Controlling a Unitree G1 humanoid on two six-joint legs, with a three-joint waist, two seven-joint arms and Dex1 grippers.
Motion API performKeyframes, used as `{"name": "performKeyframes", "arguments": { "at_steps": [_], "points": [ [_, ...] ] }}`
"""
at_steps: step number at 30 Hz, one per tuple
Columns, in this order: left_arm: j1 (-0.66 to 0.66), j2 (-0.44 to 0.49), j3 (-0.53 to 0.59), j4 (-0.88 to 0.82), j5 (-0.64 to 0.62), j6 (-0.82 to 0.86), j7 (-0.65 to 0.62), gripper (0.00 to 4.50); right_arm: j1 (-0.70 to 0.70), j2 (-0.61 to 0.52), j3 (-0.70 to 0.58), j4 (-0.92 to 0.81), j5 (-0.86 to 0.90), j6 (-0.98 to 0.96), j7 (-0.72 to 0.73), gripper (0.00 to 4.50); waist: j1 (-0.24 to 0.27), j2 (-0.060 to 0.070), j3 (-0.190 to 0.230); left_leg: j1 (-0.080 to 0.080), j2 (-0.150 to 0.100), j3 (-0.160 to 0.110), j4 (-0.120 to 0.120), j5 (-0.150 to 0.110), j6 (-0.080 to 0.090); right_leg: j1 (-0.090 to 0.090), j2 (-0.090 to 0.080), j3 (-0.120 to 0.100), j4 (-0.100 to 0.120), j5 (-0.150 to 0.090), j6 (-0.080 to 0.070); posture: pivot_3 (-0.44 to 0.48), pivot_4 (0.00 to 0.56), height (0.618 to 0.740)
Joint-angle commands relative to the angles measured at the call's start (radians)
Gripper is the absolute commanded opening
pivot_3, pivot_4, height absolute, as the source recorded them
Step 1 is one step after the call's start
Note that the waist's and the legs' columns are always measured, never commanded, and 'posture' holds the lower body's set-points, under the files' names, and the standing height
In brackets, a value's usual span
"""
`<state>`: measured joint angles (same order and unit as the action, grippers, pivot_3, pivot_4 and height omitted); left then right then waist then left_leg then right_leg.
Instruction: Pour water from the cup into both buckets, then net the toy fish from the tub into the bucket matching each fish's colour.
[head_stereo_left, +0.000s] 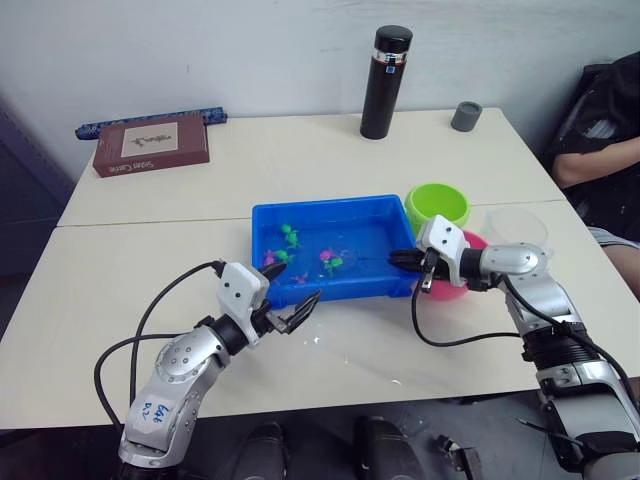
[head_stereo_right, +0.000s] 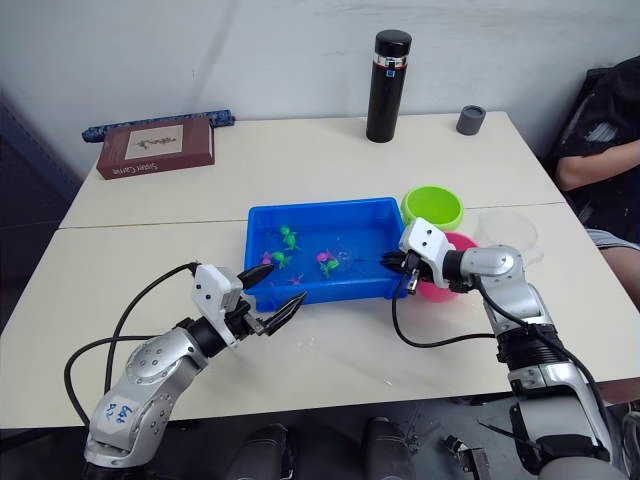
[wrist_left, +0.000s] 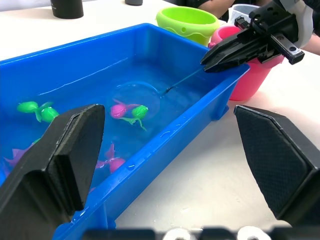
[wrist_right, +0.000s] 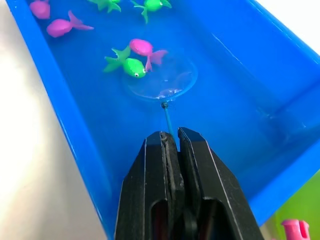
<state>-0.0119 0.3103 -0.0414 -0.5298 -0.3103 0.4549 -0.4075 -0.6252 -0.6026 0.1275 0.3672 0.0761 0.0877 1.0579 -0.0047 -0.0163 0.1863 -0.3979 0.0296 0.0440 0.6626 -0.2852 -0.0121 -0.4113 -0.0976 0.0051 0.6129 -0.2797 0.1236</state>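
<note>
The blue tub (head_stereo_left: 345, 288) sits mid-table with water and several green and pink toy fish (head_stereo_left: 290, 236) in it. My right gripper (head_stereo_left: 395, 260) hovers over the tub's right end, shut on the thin handle of a small round net (wrist_right: 160, 80). The net's hoop is in the water beside a pink fish (wrist_right: 142, 47) and a green fish (wrist_right: 131, 66). My left gripper (head_stereo_left: 292, 290) is open at the tub's front left corner, holding nothing. The lime green bucket (head_stereo_left: 437, 205) and pink bucket (head_stereo_left: 472, 240) stand right of the tub, with the clear cup (head_stereo_left: 517, 225) beyond them.
A tall black flask (head_stereo_left: 385, 68) and a small grey cap (head_stereo_left: 466, 116) stand at the table's back edge. A brown box (head_stereo_left: 151, 143) lies at the back left. A person's arm (head_stereo_left: 595, 160) rests off the table's right side.
</note>
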Motion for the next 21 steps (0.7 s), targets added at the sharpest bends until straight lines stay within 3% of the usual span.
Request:
{"name": "performKeyframes", "arguments": {
  "at_steps": [1, 21],
  "points": [
    [-0.008, -0.001, -0.003, -0.01, 0.0, -0.018, -0.001, 4.45, -0.01, -0.004, -0.01, 0.013, 0.001, -0.002, -0.004, 0.0, 0.0, 0.0, 0.0, 0.0, 0.0, 0.0, 0.0, 0.0, 0.0, 0.0, 0.0, 0.0, 0.0, 0.0, 0.0, 0.0, 0.15, 0.74],
    [-0.006, -0.008, -0.013, -0.006, 0.005, -0.028, 0.0, 4.45, -0.045, 0.018, -0.015, 0.057, 0.001, 0.005, -0.034, 0.0, 0.0, 0.0, 0.0, 0.001, 0.0, 0.0, 0.0, 0.0, 0.0, 0.002, 0.0, 0.0, -0.001, 0.0, 0.0, 0.0, 0.15, 0.74]
  ]
}}
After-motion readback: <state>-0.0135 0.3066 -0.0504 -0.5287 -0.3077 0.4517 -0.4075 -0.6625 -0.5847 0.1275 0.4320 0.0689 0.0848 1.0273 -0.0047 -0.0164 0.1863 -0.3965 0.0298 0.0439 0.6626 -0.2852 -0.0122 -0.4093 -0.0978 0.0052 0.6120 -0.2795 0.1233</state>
